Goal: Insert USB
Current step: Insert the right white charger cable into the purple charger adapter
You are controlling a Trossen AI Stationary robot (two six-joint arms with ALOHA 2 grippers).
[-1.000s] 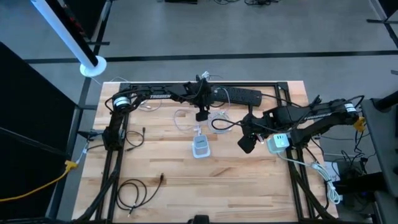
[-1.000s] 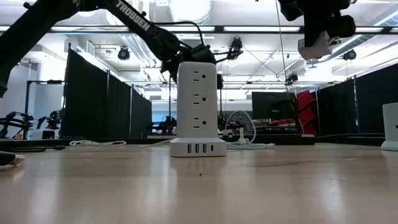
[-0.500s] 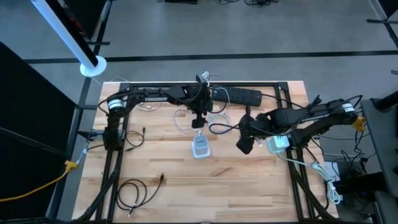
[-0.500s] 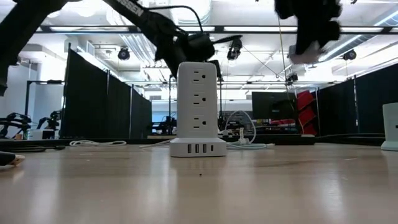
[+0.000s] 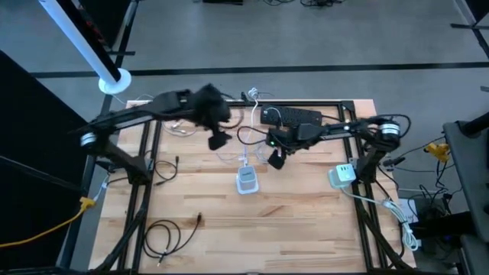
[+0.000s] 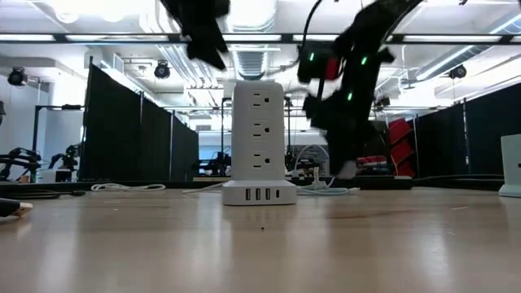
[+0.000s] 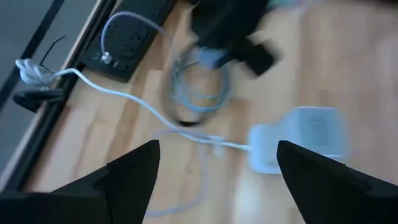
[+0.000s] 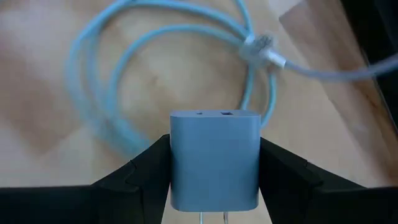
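Note:
My right gripper [image 5: 273, 157] [image 8: 214, 186] is shut on a pale grey USB charger block [image 8: 214, 158]. It is over a white USB cable coil [image 8: 118, 81] just right of the white power tower [image 5: 246, 180] [image 6: 259, 138]. The coil lies flat on the wood, its connector [image 8: 264, 50] loose beside it. My left gripper [image 5: 218, 140] [image 7: 217, 180] hangs open and high, left of the tower, with nothing between its fingers. Another thin white cable [image 7: 143, 106] runs across the wood to the tower. My right gripper pinches the charger block by its two narrow side faces [image 8: 177, 165], one finger [image 8: 146, 171] on each side. The fingers come steeply from above. The block's port face [image 8: 217, 114] points sideways and slightly up, its prongs [image 8: 211, 218] the opposite way.
A black power strip [image 5: 294, 116] lies along the far edge. A second white charging block [image 5: 341, 176] stands at the right. Dark loose cables [image 5: 164, 233] lie near the front left corner. Bare wood spreads in front of the tower.
My left gripper has risen and drawn back toward the table's left, away from the tower, staying open. My right gripper has swung toward the table's left and come down over the cable coil, tipping more steeply downward, with the charger block still in its hold.

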